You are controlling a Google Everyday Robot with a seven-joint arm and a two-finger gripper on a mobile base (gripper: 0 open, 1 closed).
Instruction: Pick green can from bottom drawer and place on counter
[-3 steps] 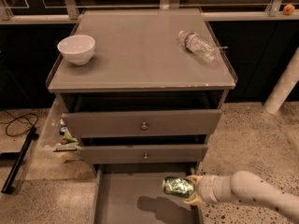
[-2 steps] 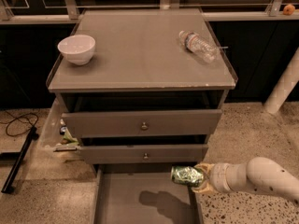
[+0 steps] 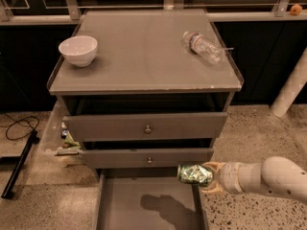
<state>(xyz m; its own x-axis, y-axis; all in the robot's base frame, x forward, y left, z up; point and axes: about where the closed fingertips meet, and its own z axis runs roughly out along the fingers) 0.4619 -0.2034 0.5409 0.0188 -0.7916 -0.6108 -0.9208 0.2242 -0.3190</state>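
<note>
Above the right side of the open bottom drawer (image 3: 120, 207), just before the middle drawer (image 3: 120, 157), the gripper (image 3: 211, 177) has its fingers clenched on the green can (image 3: 194, 174), which lies sideways with its long axis pointing left, the tabletop (image 3: 144, 56) being well above and behind it.
</note>
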